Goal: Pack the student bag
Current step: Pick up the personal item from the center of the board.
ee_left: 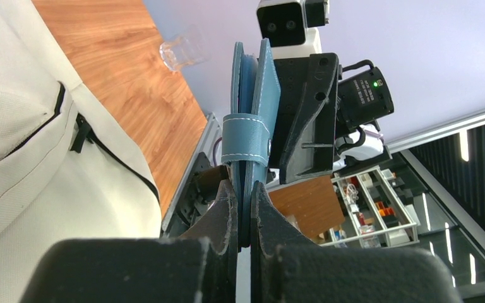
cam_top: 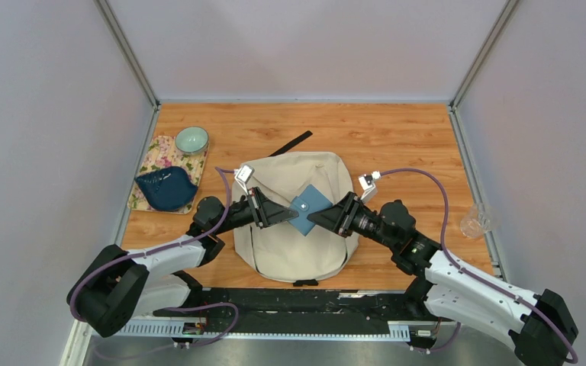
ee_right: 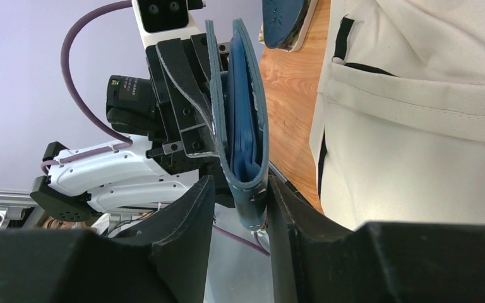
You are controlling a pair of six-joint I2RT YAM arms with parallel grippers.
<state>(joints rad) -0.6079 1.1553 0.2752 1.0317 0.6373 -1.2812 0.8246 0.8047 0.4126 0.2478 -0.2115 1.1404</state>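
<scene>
The large cream-beige fabric backpack lies flat at the centre of the top view on the wooden table. Over its middle, a small blue stitched wallet is held up between both arms. The left gripper is clamped tight on the wallet's edge. The right gripper straddles a corner of the wallet with its jaws apart, a gap showing on one side.
</scene>
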